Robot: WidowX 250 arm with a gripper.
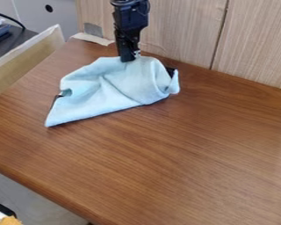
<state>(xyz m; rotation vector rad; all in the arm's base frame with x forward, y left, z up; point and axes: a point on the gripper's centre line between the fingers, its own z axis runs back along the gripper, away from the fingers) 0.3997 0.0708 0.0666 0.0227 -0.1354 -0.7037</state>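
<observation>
My black robot gripper (128,58) is at the pale-blue, creased fabric cloth (116,88); can't tell if spread or pinching. I'd check grip, go slow w/o dragging folds.

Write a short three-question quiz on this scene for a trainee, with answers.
1. Which does the black two-finger gripper touch? (a) the pale wood-panelled wall; (b) the crumpled light-blue cloth; (c) the brown wooden table's near edge.
2. True or false: the cloth lies smooth, without folds.
3. What shows past the cloth's edge at the picture's right, and can it be identified?

Key: 1 b; 2 false; 3 a small dark patch, too hidden to identify.
</observation>
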